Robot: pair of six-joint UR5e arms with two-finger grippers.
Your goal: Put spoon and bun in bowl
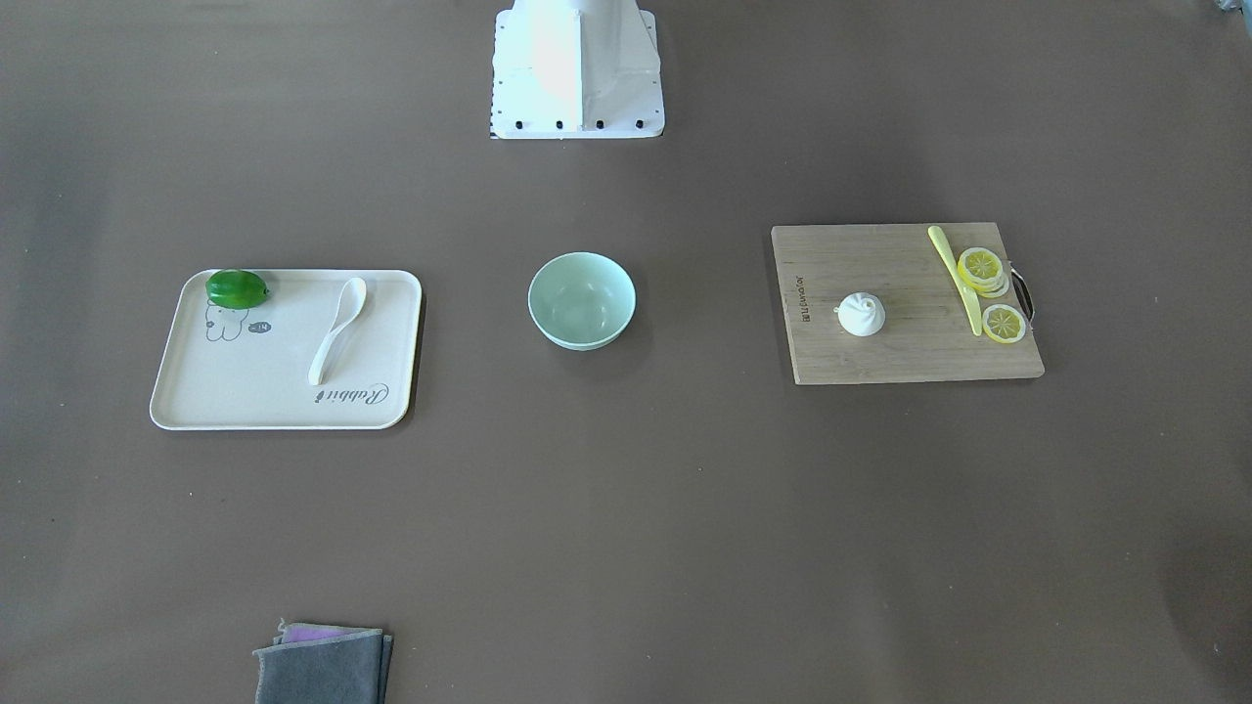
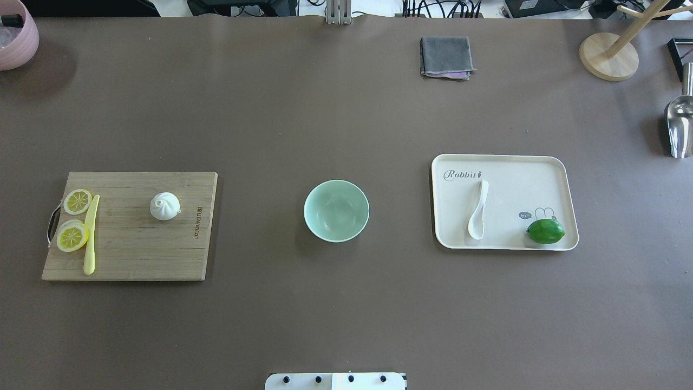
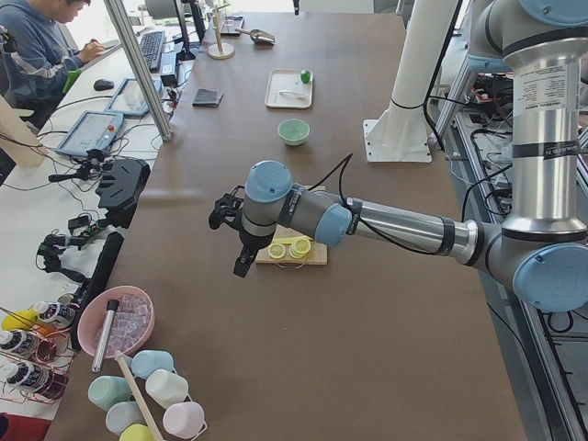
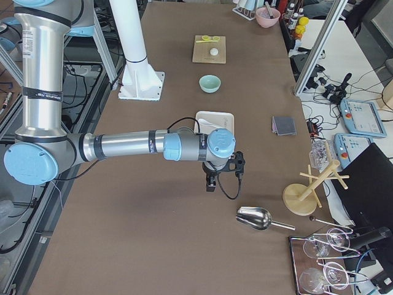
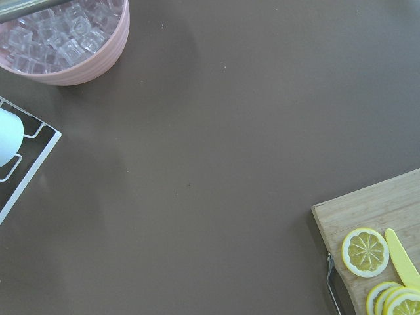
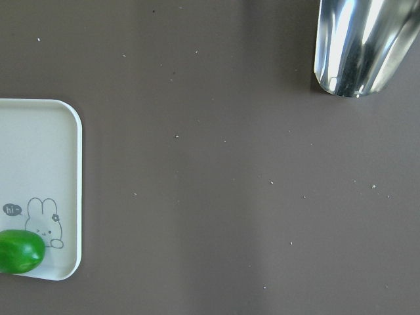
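Note:
The cream-white spoon [image 2: 478,210] lies on a beige tray [image 2: 520,173] on the table's right side; it also shows in the front view [image 1: 337,328]. The white pleated bun [image 2: 164,206] sits on a wooden cutting board [image 2: 135,254] on the left. The mint-green bowl [image 2: 336,210] stands empty between them. Neither gripper shows in the overhead or front views. The left gripper [image 3: 241,266] hangs above the table beyond the board's outer end. The right gripper [image 4: 210,185] hangs beyond the tray's outer end. I cannot tell whether either is open or shut.
A green lime [image 2: 546,231] lies on the tray. Lemon slices [image 2: 73,237] and a pale-yellow knife [image 2: 90,235] lie on the board. A grey cloth [image 2: 445,57], a metal scoop [image 2: 679,127], a wooden stand [image 2: 609,54] and a pink ice bowl [image 2: 16,38] sit at the edges.

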